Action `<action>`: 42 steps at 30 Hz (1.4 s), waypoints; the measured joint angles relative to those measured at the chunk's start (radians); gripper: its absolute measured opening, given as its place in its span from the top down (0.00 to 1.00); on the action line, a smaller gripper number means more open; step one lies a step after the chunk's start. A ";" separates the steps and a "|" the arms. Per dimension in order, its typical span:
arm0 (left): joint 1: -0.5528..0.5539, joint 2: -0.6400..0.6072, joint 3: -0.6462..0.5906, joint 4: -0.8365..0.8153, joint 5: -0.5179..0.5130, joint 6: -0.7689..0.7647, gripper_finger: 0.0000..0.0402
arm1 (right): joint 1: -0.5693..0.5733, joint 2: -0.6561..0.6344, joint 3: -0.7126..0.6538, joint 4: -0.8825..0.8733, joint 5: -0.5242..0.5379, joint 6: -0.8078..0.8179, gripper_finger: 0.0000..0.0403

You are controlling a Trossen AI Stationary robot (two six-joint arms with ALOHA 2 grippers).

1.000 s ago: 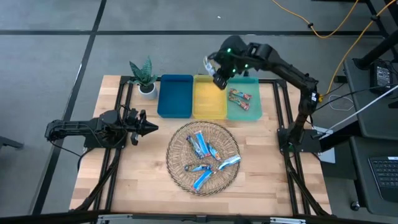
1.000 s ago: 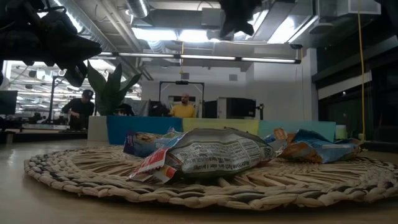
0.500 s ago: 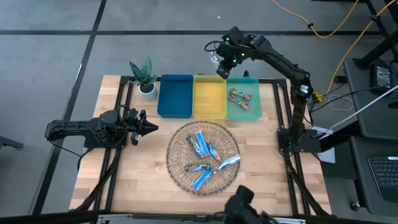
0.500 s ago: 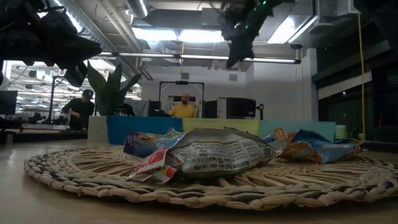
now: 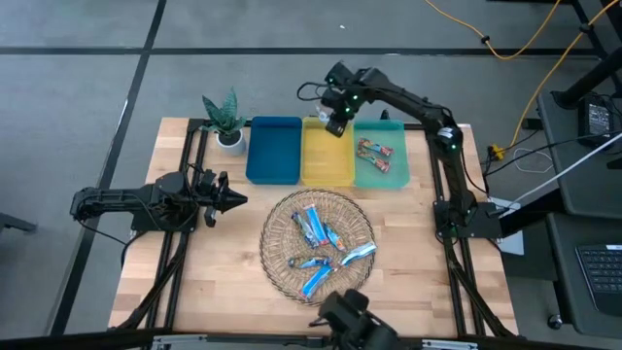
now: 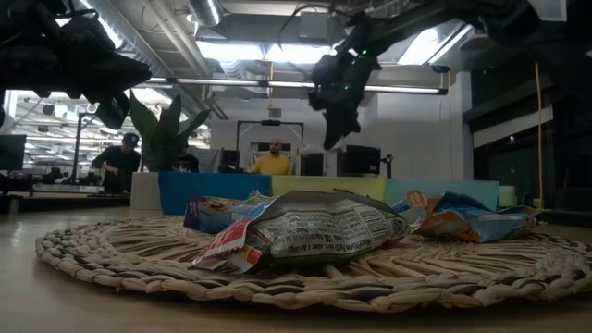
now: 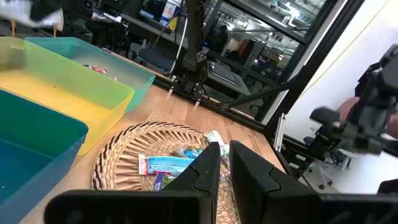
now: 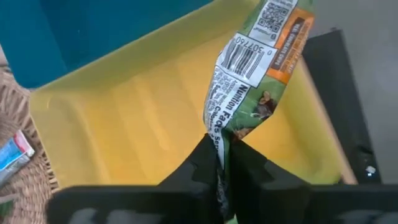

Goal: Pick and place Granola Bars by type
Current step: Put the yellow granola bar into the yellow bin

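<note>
i have the right gripper (image 5: 335, 124) up over the far end of the yellow tray (image 5: 328, 160), clamped on one granola bar (image 8: 249, 74) with a green and orange wrapper, which hangs from the fingers (image 8: 205, 163) above the tray's bare yellow floor. from the low camera that gripper (image 6: 330, 139) hangs well above the surface with the bar's end showing pale beneath it. the blue tray (image 5: 273, 149) sits just beside the yellow one on the plant (image 5: 224, 117) side, and the green tray (image 5: 381, 160) on the other side holds two red-brown bars (image 5: 374, 151). the rest of the granola bars (image 5: 321, 243), bright blue and silvery ones among them, lie in a loose heap on the round woven mat (image 5: 275, 258) nearer the front of the surface (image 5: 224, 272). the left gripper (image 5: 231, 200) waits low at the left side of the surface, well apart from the mat, fingers (image 7: 205, 168) closed together on nothing and pointed toward the trays. in the room behind i can see a person in a yellow top (image 6: 273, 163) and another person (image 6: 118, 159) off to the side.
</note>
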 joint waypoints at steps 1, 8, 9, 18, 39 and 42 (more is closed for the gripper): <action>0.000 0.000 0.000 0.000 0.000 0.000 0.92 | 0.007 0.012 0.000 0.000 0.001 0.001 0.89; 0.000 0.000 0.000 0.000 0.000 0.000 0.92 | 0.045 0.085 0.000 0.013 0.003 -0.021 0.93; 0.000 0.000 0.000 0.000 0.000 0.000 0.92 | 0.046 0.091 0.000 0.021 0.003 -0.024 0.94; 0.000 0.000 0.000 0.000 0.000 0.000 0.92 | 0.042 0.136 0.000 0.055 0.005 -0.026 0.88; 0.000 0.000 0.000 0.000 0.000 0.000 0.92 | 0.015 0.147 0.000 0.000 -0.004 0.031 0.72; 0.000 0.000 0.000 0.000 0.000 0.000 0.92 | 0.017 0.146 0.000 -0.032 -0.004 0.048 0.66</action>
